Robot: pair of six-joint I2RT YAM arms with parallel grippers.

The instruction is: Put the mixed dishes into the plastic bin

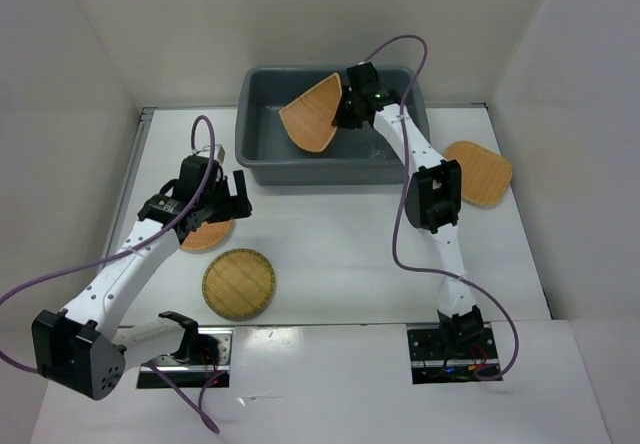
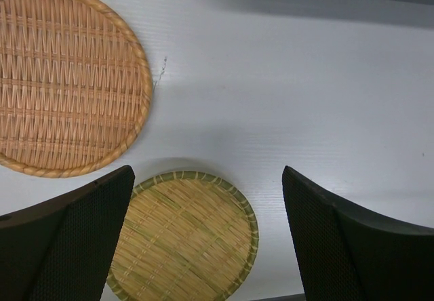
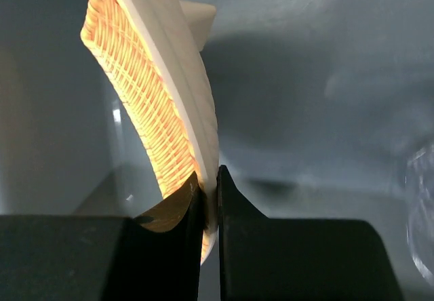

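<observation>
From above, the right gripper [image 1: 350, 111] holds the fan-shaped tray [image 1: 312, 114] tilted over the plastic bin [image 1: 262, 160]. The rounded square tray [image 1: 482, 172] lies right of the bin, partly behind the right arm. The left arm hides most of the orange round tray [image 1: 208, 235]; the green-rimmed round tray [image 1: 239, 284] lies near it.

At the left wrist, the left gripper [image 2: 207, 173] stands wide apart and empty above the table. Both round trays are cut off by the frame.

At the right wrist, the fingers pinch the fan-shaped tray's edge. A clear blurred shape [image 3: 422, 213] at the right border is perhaps the glass cup.
</observation>
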